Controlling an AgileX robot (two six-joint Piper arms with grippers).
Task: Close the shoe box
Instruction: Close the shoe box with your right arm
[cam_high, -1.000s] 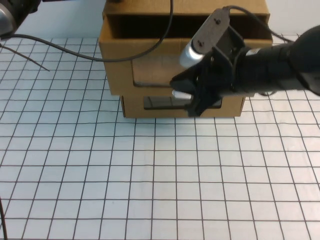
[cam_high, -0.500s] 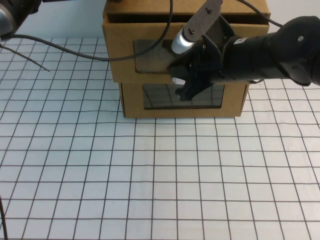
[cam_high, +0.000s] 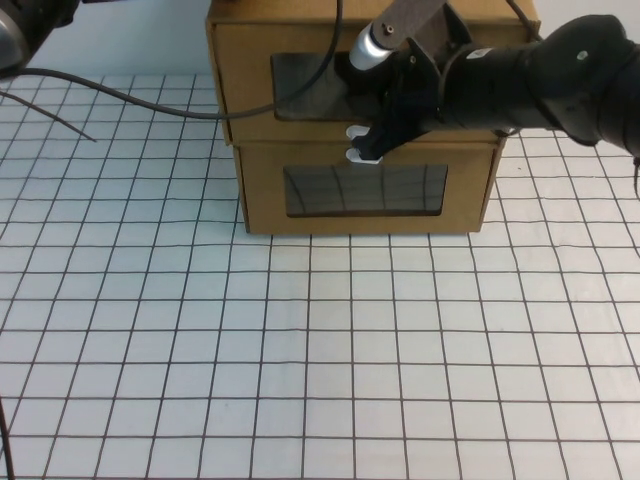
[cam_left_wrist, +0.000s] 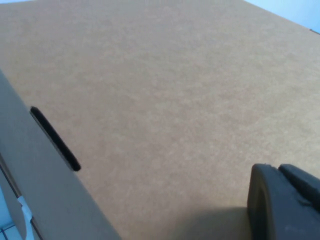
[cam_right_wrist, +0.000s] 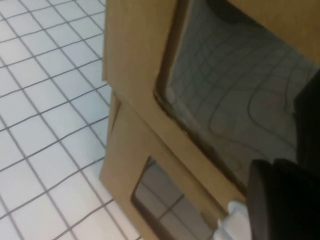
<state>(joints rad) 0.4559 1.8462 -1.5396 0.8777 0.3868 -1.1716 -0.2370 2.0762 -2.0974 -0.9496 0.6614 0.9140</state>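
White gridded desk (cam_high: 330, 360) fills most of the high view, bare across its near part, with a dark cable (cam_high: 120, 100) trailing over its far left.

At the far middle of the desk stand two brown cardboard drawer boxes, one stacked on the other. Upper of the pair is the shoe box (cam_high: 245, 85): its long axis runs left to right, and its front — a wide clear window (cam_high: 305, 85) with a small white pull tab (cam_high: 357, 132) below it — faces the robot. That front sits close to flush with the front of the lower drawer (cam_high: 265, 190), overhanging only slightly at the left. The lower drawer has its own window (cam_high: 365, 190) and a white tab (cam_high: 362, 155) above it, so the two tabs lie just beside each other at the seam.

From the right the black right arm reaches across the shoe box's front. Its right gripper (cam_high: 385, 125) is against the lower right part of the window, just above the tabs — the fingers are closed.

Only a dark finger of the left gripper (cam_left_wrist: 282, 205) shows in the left wrist view, close over a plain cardboard face of the box; its fingers are closed too.
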